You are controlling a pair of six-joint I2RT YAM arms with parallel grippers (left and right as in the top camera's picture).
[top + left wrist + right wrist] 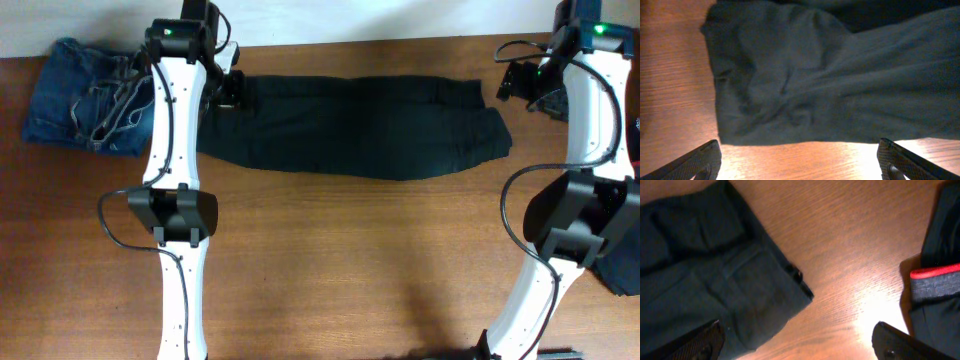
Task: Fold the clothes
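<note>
1. Brown wooden table [330, 260], with a pale wall strip at 12 o'clock.
2. Overhead: the black trousers [350, 135] lie as a long flat band across the far half, 9 to 3 o'clock, and look folded lengthwise. The jeans [85, 95] are bunched at 10 o'clock, apart from them. The left gripper [232, 88] hangs over the band's left end and the right gripper [520, 80] just past its right end. One per end likely suits handling both ends together.
3. Left wrist: fingers [705, 157] spread wide, nothing between them. The wrinkled trouser end fills 12 o'clock.
4. Right wrist: fingers wide and empty. A trouser corner sits at 9 o'clock and a dark garment [935, 272] with a red band at 3 o'clock.
5. Only the wrist views show the finger spread, wrinkles and red band. Only the overhead shows the jeans and the full trouser length.
</note>
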